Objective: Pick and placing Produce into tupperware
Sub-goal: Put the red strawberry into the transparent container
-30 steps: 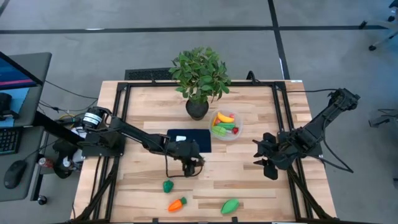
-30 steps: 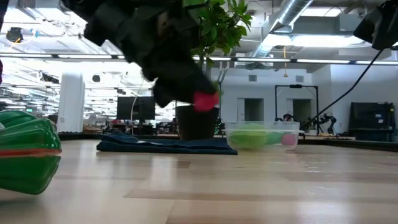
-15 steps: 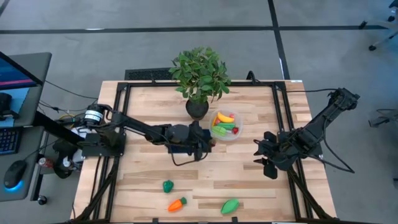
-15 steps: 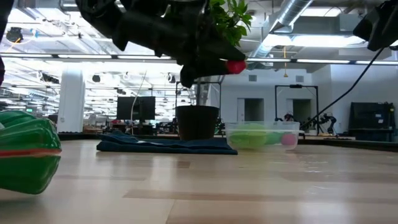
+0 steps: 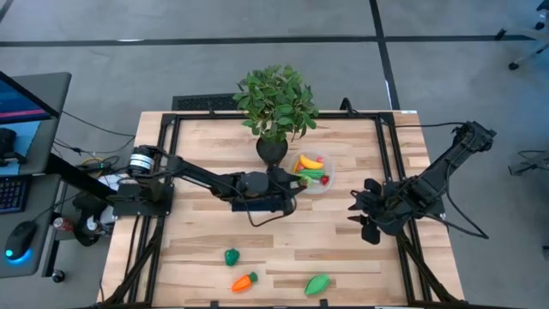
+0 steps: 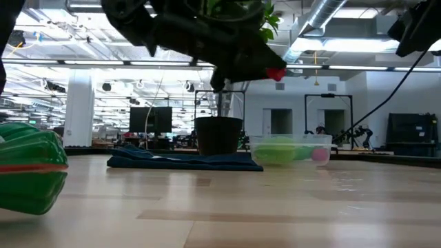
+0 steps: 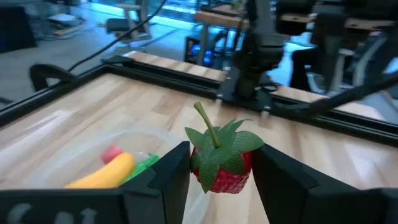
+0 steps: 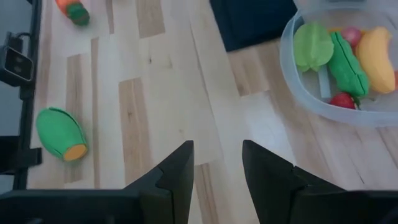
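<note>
- Three loose pieces of produce lie in a row along the near edge of the wooden table (image 5: 197, 137): a small green piece (image 5: 231, 256) farthest left, an orange carrot (image 5: 244, 281) with a green top beside it, and a larger green piece (image 5: 318, 284) with an orange end to their right.
- One left gripper (image 7: 219, 167) hangs above the table just beside the container's left rim, over a dark blue cloth (image 5: 249, 190). Its jaws are clamped on a strawberry (image 7: 222, 160): red, with a green leafy cap and a thin stem sticking up. The berry sits squarely between the two fingers.
- One potted plant (image 5: 274, 105) stands behind the cloth.
- One tupperware (image 5: 310, 172), round and clear, sits right of the plant's pot. It holds a yellow banana (image 8: 375, 45), green pieces and at least two small red berries.
- One right gripper (image 8: 217, 163) waits well to the right of the container, jaws close together and holding nothing.
</note>
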Robot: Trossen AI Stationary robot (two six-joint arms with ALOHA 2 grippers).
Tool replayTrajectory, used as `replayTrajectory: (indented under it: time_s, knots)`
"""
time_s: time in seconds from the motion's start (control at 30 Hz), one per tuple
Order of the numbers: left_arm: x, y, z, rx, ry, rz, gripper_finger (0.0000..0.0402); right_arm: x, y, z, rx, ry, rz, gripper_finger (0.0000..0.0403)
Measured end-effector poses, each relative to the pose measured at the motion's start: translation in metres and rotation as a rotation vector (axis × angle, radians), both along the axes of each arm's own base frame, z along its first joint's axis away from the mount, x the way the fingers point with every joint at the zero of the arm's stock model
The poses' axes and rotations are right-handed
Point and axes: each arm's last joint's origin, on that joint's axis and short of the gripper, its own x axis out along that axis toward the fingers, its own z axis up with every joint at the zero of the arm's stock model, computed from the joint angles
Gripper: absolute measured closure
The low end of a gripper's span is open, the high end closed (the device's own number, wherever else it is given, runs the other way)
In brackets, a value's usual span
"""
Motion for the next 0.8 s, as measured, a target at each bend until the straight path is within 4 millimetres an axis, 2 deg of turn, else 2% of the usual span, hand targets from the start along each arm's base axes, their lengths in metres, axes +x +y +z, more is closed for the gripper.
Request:
replayTrajectory:
  time_s: [0.23, 0.47, 0.63, 0.8]
  knots:
    - [0.048, 0.002, -0.009, -0.002, -0.017, 0.031, 0.0247, 0.0, -0.001, 0.0, 0.001, 0.002, -0.007, 0.0275]
    - [0.086, 0.009, -0.015, 0.007, 0.1, 0.089, 0.0247, 0.0, 0.0, 0.0, 0.011, 0.005, -0.02, 0.0275]
    - [0.1, 0.02, -0.017, -0.003, 0.185, 0.118, 0.0247, -0.001, -0.001, -0.001, 0.012, 0.009, -0.024, 0.0275]
    - [0.099, 0.033, -0.02, -0.042, 0.259, 0.153, 0.0247, -0.001, -0.001, -0.001, 0.008, 0.016, -0.027, 0.0275]
